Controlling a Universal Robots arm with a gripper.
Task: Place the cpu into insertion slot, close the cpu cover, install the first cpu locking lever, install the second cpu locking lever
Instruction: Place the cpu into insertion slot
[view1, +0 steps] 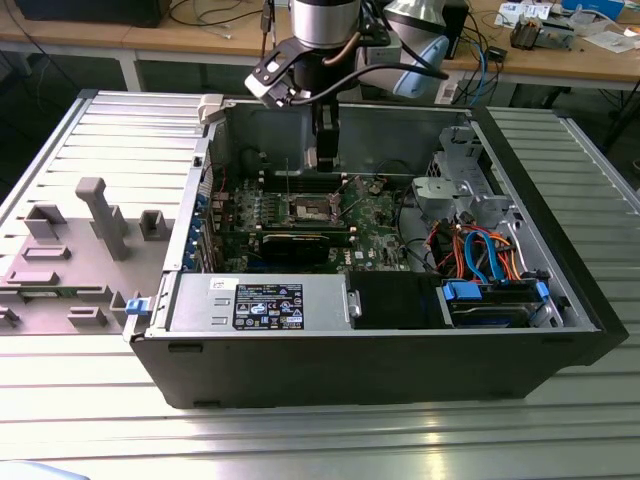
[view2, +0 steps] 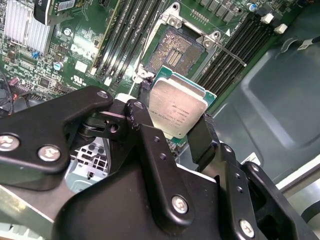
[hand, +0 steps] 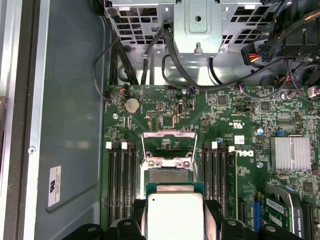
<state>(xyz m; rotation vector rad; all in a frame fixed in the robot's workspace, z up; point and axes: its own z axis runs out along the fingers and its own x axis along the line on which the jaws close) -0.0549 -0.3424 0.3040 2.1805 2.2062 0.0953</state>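
Observation:
My gripper (view2: 175, 120) is shut on the cpu (view2: 177, 107), a flat square chip with a silver-grey top and a green edge, clamped between two black fingers (view2: 202, 137). I hold it tilted a little above the motherboard, just beside the insertion slot (view2: 177, 50), whose dark centre lies bare. In the first wrist view the cpu (hand: 175, 215) overlaps the near edge of the insertion slot (hand: 169, 175), and the cpu cover (hand: 169, 142) stands swung open behind it. In the exterior view the gripper (view1: 325, 155) hangs inside the open computer case over the insertion slot (view1: 310, 208).
Black memory slots (hand: 122, 185) flank the socket on both sides. A silver heatsink (hand: 290, 152) and a graphics card (view1: 300, 245) sit nearby. A metal drive cage (view1: 445, 195) with cables (view1: 480, 250) and a power supply (view1: 260, 300) fill the case. A grey fixture (view1: 100, 215) stands outside.

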